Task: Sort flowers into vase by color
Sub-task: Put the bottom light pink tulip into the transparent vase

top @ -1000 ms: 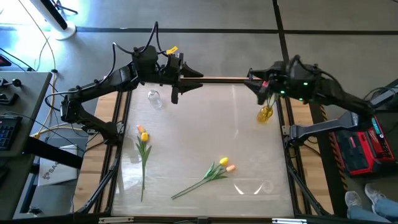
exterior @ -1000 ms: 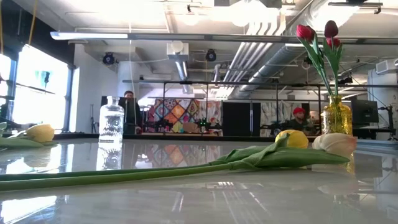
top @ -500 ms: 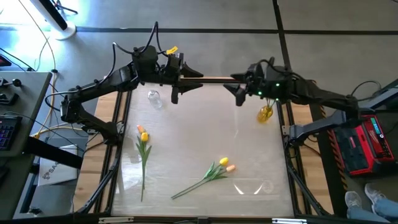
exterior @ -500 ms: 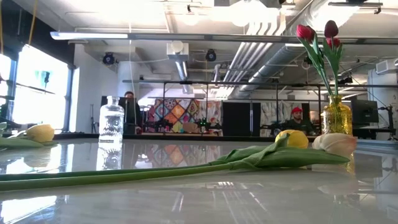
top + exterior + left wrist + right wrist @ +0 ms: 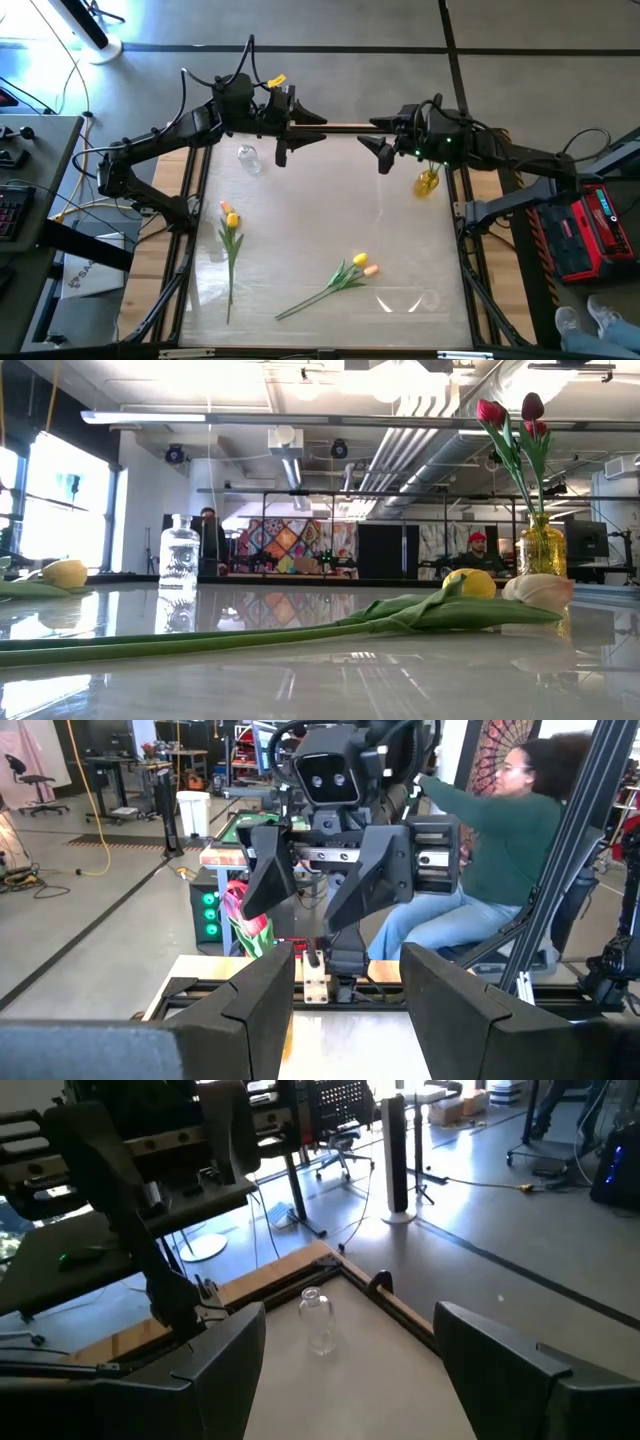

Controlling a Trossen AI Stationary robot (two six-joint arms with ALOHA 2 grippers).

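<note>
Red tulips stand with their stems in the amber vase near the table's far right. The clear glass vase stands far left and holds nothing. Two tulips, yellow and pale orange, lie together on the table's left part. Two more, yellow and pale orange, lie near the middle with stems together. My left gripper hovers open over the far edge, right of the clear vase. My right gripper hovers open, facing it, left of the amber vase.
The table's metal frame runs along the far edge under both grippers. A person in a green top sits beyond the right side. People show far off in the room. A red case sits right of the table.
My right gripper has swung from above the amber vase toward the table's left along the far edge. It now stands clear of the vase, facing the left gripper. The red tulips stay upright in the amber vase. The left arm has kept still.
</note>
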